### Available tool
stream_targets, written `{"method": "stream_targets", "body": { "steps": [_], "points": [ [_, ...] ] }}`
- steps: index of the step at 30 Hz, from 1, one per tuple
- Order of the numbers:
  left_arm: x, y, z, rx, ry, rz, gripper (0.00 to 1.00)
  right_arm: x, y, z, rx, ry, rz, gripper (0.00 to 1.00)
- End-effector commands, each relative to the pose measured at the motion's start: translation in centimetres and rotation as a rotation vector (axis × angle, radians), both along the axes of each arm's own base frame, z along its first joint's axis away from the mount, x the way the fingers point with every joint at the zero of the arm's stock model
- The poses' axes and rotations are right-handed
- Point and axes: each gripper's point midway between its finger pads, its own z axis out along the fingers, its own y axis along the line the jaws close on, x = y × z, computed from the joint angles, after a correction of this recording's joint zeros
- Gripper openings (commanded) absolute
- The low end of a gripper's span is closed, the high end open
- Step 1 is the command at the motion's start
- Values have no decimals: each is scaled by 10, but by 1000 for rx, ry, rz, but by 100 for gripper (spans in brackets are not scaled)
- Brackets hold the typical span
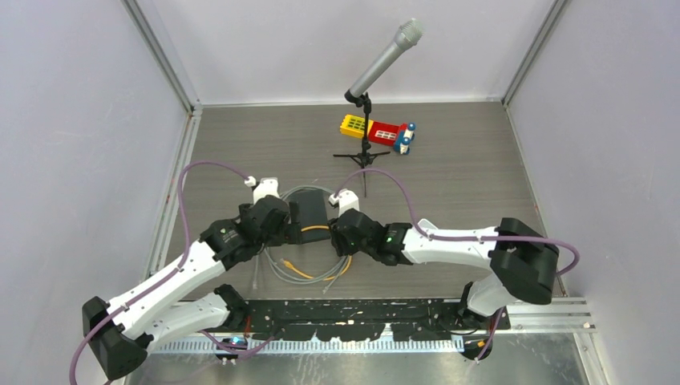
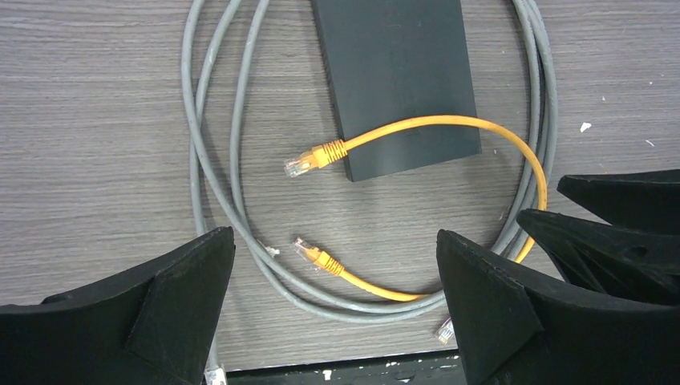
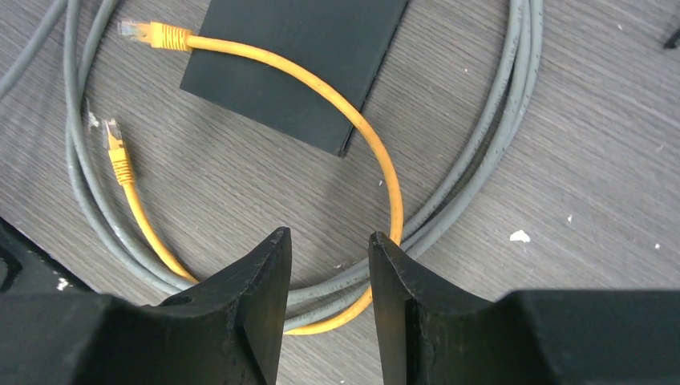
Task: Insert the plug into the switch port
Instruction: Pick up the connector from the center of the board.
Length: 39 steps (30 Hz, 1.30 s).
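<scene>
A grey wood-grain table (image 1: 481, 160) inside pale walls (image 1: 321, 48) framed in aluminium: at the back stand a microphone (image 1: 385, 58) on a small tripod (image 1: 365, 154) and, just beside it, a red-and-yellow toy block set (image 1: 377, 131).

At centre lies the flat black switch (image 2: 397, 80), ringed by a loose coil of grey cable (image 2: 196, 120) that rests on the table around it. A yellow cable (image 2: 449, 120) arches over the switch's top and curves back along the grey coil.

The plug (image 2: 309, 159) juts out above the wood at the switch's corner, its boot just past the edge. Its long axis runs nearly level across my left wrist view, the clear tip pointing away from the switch. Which face carries the port I cannot tell. The cable's second plug (image 2: 309, 253) lies apart from the switch inside the coil, angled toward the first.

My left gripper (image 2: 330, 237) hangs above both plugs with its jaws spread wide, grasping nothing. My right gripper (image 3: 329, 237) is low over the far bend, where the yellow and grey cables run together. Its fingers (image 3: 257, 281) stand partly apart on either side of the strands, with nothing clamped.
</scene>
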Motion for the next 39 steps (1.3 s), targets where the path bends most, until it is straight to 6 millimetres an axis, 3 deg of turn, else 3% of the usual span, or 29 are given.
{"method": "stream_targets", "body": {
  "steps": [1, 14, 22, 25, 28, 30, 31, 39],
  "points": [
    [-2, 2, 1, 0, -3, -10, 100, 12, 21, 18, -6, -86, 84, 45],
    [-8, 11, -10, 5, 7, -1, 100, 40, 8, -4, -175, -108, 132, 45],
    [-11, 15, -12, -18, -8, 22, 100, 40, 19, -29, -167, -10, 218, 45],
    [-10, 14, -13, -32, -16, 27, 100, 40, 21, -41, -188, 15, 219, 37],
    [-9, 13, -18, -25, -4, 28, 100, 42, 13, -46, -222, 20, 182, 20],
    [-8, 12, -22, -17, 2, 23, 100, 44, 7, -39, -219, 3, 150, 4],
    [-8, 11, -24, -12, 6, 19, 100, 44, 3, -34, -219, 0, 134, 1],
    [8, 8, -20, -26, -38, 53, 100, 28, -27, 19, -196, -42, 81, 1]
  ]
}}
